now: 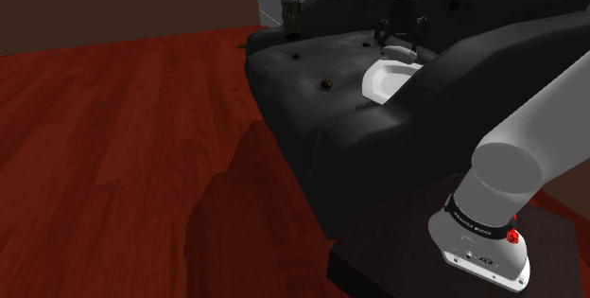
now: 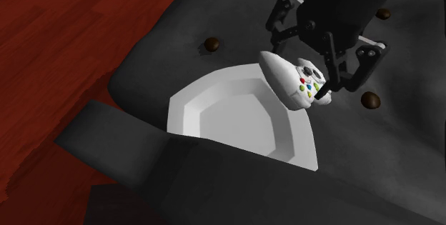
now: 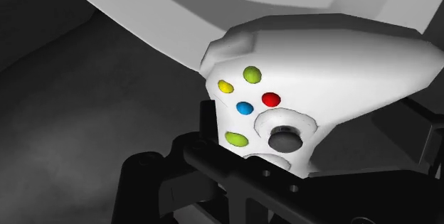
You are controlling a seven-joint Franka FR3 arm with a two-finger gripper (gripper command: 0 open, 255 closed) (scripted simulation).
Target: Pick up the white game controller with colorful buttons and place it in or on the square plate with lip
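Note:
The white game controller point(image 2: 291, 79) with coloured buttons is tilted over the far rim of the white square plate point(image 2: 236, 120), which lies on a dark sofa seat. My black gripper point(image 2: 309, 65) hangs right above it, open, fingers standing on either side of the controller's body. In the wrist view the controller point(image 3: 320, 73) sits between the spread fingers point(image 3: 206, 126), with the plate point(image 3: 213, 2) beyond it. From the shoulder view the gripper point(image 1: 402, 39) is over the controller point(image 1: 399, 52) and plate point(image 1: 381, 83). I cannot tell whether the controller touches the plate's rim.
The plate rests on a dark tufted sofa point(image 1: 312, 97) with round buttons point(image 2: 211, 44). An armrest point(image 2: 143, 152) rises beside the plate. Red-brown wooden floor point(image 1: 113, 135) lies to the shoulder view's left. A small dark object point(image 1: 293, 17) stands at the sofa's back.

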